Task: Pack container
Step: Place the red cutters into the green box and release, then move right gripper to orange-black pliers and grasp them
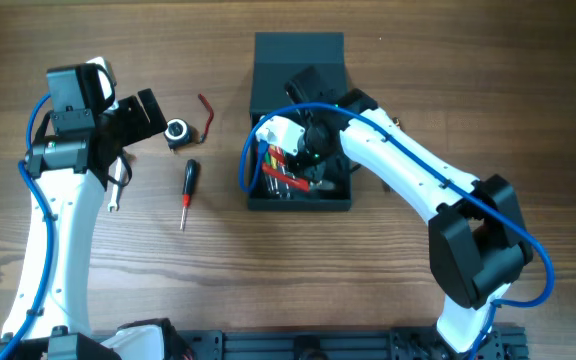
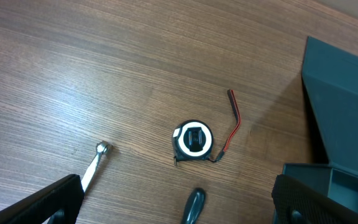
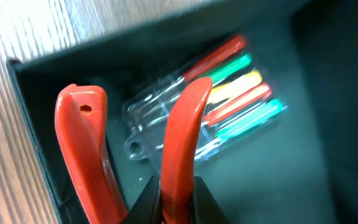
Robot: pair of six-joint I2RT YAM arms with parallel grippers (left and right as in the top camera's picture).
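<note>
Clamps one red handle of the pliers (image 3: 185,124) in the right gripper (image 3: 176,202), low inside the container (image 1: 328,201) at mid-table, apparently to lift them out from beside the clear packet of coloured drivers (image 3: 229,93). Hangs the left gripper (image 2: 180,190), spread wide and empty, over the tape measure (image 2: 193,141), probably the next pick, with the screwdriver (image 1: 188,185) just beside. Farthest back, lid flap (image 1: 298,65) folded open for access.

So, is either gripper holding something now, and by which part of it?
The right gripper holds the red-handled pliers by one handle, inside the container. The left gripper is open and holds nothing.
</note>
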